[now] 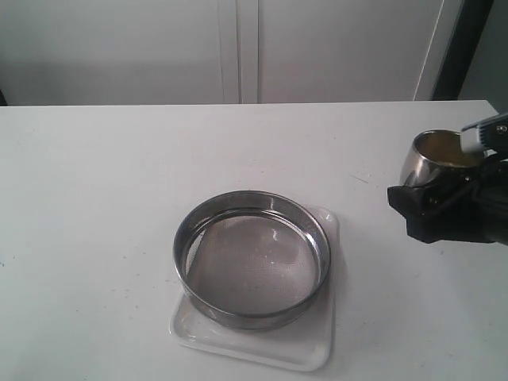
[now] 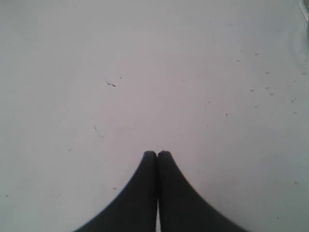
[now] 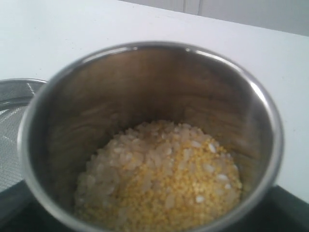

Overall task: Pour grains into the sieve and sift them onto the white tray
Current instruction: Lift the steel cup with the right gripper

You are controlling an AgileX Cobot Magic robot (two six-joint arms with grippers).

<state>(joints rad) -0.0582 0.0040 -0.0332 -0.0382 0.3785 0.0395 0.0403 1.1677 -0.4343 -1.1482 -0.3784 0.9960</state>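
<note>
Well, what matters is which way the sieve (image 1: 238,316) lies from the cup. The right gripper (image 1: 448,186) is at the far right edge of the table (image 1: 95,198), its fingers spread wide around a small steel cup (image 1: 435,155) and, as far as I can judge, clamping it by the sides. The cup's mouth faces roughly upward with only a slight lean. Inside sit the grains (image 3: 159,183), a heap of golden-yellow granules with paler rice-like ones mixed in, none of them spilled. The sieve rests on the white tray (image 1: 262,353) near the middle of the table, to the left of the cup and nearer to me, well apart from it; its mesh looks bare. So the carry must run leftward and toward the near side until the cup's lip hangs over the ring; only then does tipping make sense, and the tilt ought to go toward the sieve, not away.

The left gripper (image 2: 157,154) has its fingers pressed together on nothing, over bare table; I cannot place it in the wider scene, and the sieve is not between its fingers. The right arm, cup in hand, is plainly the one to make the pour; the risk I see is tipping short of the rim.
</note>
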